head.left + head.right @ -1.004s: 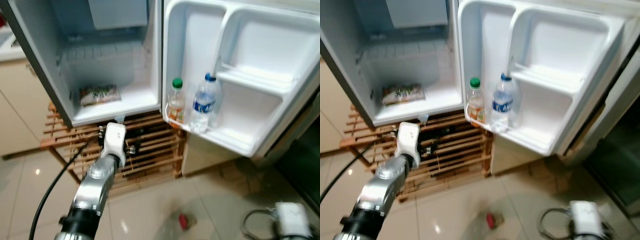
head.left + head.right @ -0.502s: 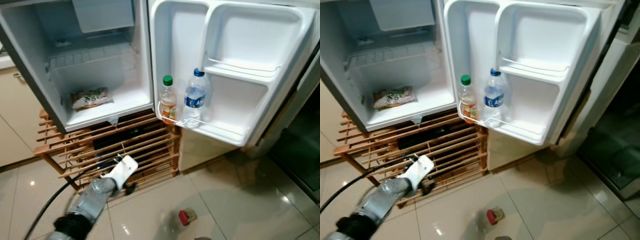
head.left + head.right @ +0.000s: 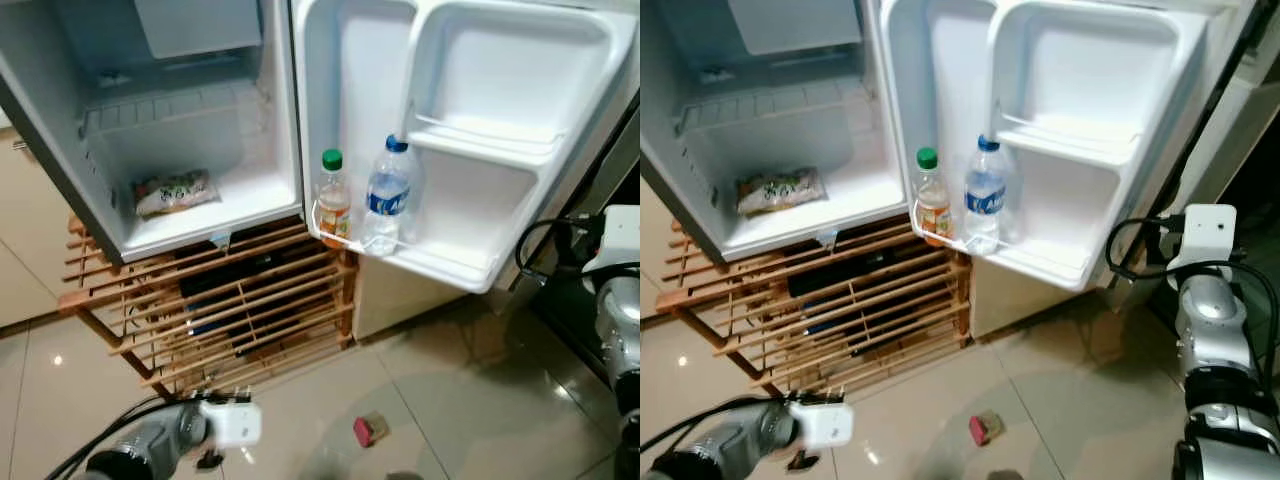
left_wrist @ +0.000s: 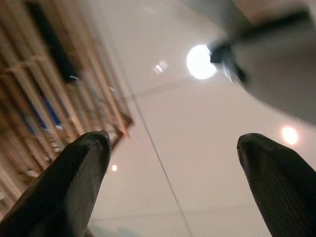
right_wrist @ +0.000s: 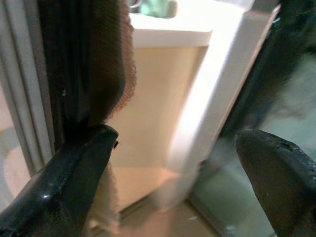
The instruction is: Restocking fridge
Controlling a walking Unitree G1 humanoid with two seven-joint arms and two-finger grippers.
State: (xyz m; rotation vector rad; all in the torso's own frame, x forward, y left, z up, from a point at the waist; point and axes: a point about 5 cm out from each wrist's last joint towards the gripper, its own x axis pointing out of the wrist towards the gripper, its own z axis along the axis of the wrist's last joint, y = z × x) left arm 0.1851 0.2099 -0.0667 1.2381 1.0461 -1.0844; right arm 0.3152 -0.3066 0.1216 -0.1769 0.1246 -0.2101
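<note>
The small fridge point(image 3: 60, 130) stands open, its door point(image 3: 520, 90) swung out to the right. A green-printed food packet point(image 3: 175, 190) lies on the bottom shelf. In the door's lower rack stand an orange drink bottle with a green cap point(image 3: 333, 200) and a water bottle with a blue cap point(image 3: 386, 200). My left arm point(image 3: 160, 445) is low over the floor tiles, and its gripper point(image 4: 173, 143) is open with nothing between the fingers. My right arm point(image 3: 620, 300) is raised beside the door's outer edge. Its gripper point(image 5: 177, 138) is open and holds nothing.
A slatted wooden rack point(image 3: 230, 310) carries the fridge. A small red object point(image 3: 365, 430) lies on the glossy tiles in front. A black cable point(image 3: 535, 245) loops by the right arm. Beige cabinets point(image 3: 25, 260) stand to the left, a dark glass panel point(image 3: 575, 320) to the right.
My left arm has dropped from in front of the wooden rack down towards the floor. My right arm has risen into view beside the door. The camera has shifted slightly.
</note>
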